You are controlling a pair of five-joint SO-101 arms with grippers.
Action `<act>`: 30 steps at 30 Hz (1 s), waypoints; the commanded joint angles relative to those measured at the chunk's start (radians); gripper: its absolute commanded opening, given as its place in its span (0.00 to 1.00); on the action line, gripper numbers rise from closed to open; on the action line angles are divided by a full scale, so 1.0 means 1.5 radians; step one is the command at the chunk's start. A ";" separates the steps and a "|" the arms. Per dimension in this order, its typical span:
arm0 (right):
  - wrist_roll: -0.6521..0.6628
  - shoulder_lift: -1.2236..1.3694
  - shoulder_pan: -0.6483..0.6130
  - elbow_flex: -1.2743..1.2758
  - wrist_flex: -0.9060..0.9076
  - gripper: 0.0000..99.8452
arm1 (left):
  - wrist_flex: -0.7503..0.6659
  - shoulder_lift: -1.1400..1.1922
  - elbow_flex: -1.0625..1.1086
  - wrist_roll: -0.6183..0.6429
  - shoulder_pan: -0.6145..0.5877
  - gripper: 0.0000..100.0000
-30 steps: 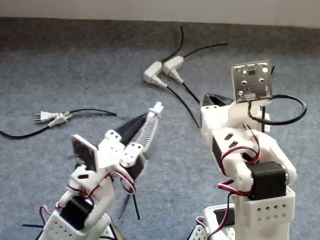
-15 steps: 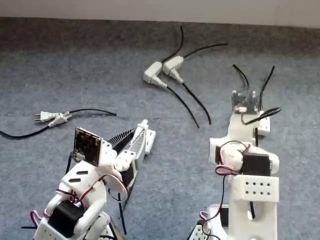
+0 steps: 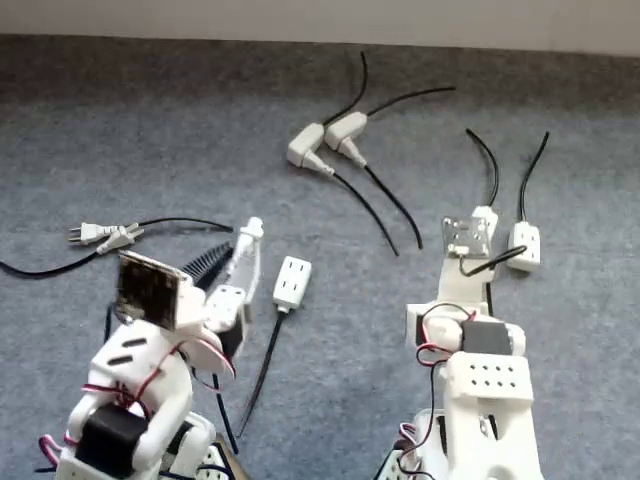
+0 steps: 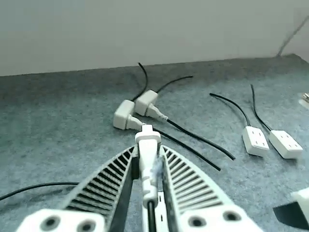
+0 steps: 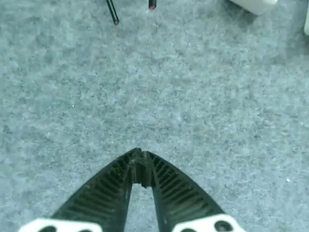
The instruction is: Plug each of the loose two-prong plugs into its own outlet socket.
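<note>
My left gripper (image 4: 147,159) is shut on a white plug (image 4: 147,141) whose black cable runs back between the fingers; in the high view it (image 3: 246,243) hovers left of a white outlet socket (image 3: 291,280) lying on the carpet. Two loose two-prong plugs lie at the far left. Two more white sockets (image 3: 524,245) (image 4: 254,140) lie at the right, beside the right arm (image 3: 470,300). My right gripper (image 5: 141,168) is shut on nothing, low over bare carpet.
Two white plug-and-socket pairs (image 3: 322,140) (image 4: 134,110) lie joined at the back with black cables trailing off. Black cable ends (image 5: 112,12) lie ahead of the right gripper. Grey carpet (image 3: 150,130) covers the table.
The left gripper has drawn back to the left with the plug, uncovering the socket on the carpet. The right arm has folded down and back, uncovering the two sockets at the right.
</note>
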 commanded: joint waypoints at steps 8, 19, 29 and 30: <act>-0.008 -0.009 0.008 0.106 -0.148 0.01 | 0.151 0.547 -0.403 0.011 -0.027 0.01; -0.008 -0.009 0.005 0.148 -0.199 0.01 | 0.299 0.886 -0.647 0.120 0.002 0.01; -0.008 -0.009 0.005 0.160 -0.228 0.01 | 0.242 0.998 -0.675 0.285 0.048 0.01; -0.008 -0.009 0.005 0.165 -0.238 0.01 | 0.259 0.997 -0.675 0.307 0.048 0.01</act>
